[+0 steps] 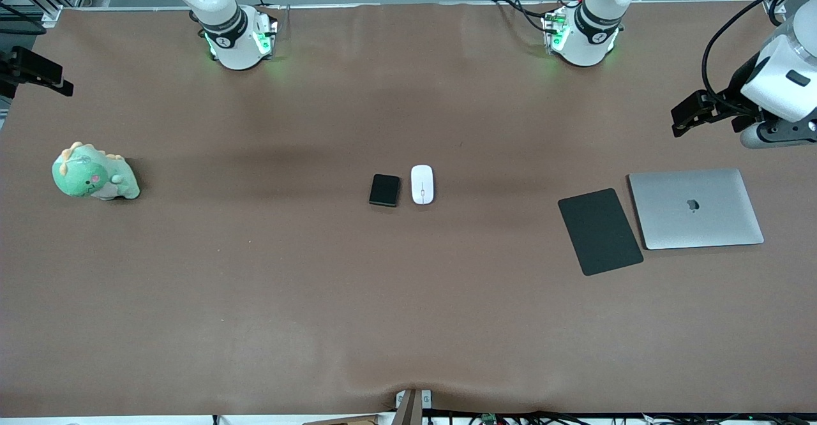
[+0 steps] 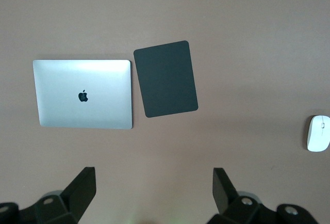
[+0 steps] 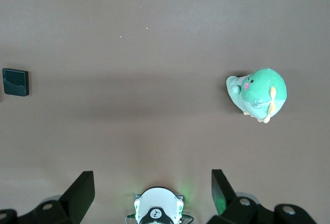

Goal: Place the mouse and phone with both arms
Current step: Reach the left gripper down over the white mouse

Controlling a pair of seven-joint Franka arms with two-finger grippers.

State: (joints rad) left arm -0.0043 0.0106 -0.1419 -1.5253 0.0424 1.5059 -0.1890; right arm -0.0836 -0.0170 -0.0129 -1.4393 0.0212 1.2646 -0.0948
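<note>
Mouse (image 1: pixel 422 184) and phone (image 1: pixel 384 190) lie side by side mid-table, well apart from both claws. Our left gripper (image 2: pixel 153 193) hangs wide open and empty near the laptop (image 1: pixel 696 208); our right gripper (image 3: pixel 152 193) likewise near the plush dinosaur (image 1: pixel 94 173). We should descend squarely, one each.

Two white robot arms rise from rounded white bases, the right arm's base (image 1: pixel 237 45) and the left arm's base (image 1: pixel 584 42) each glowing green at the sides. A black band with a small white mark rings each arm just above its base. Black cables trail beside the left base and loop over the left arm's white-and-grey wrist, which ends in the black left gripper (image 1: pixel 686 119). Both wrist views show matte black fingers (image 2: pixel 82 188) spread wide.
</note>
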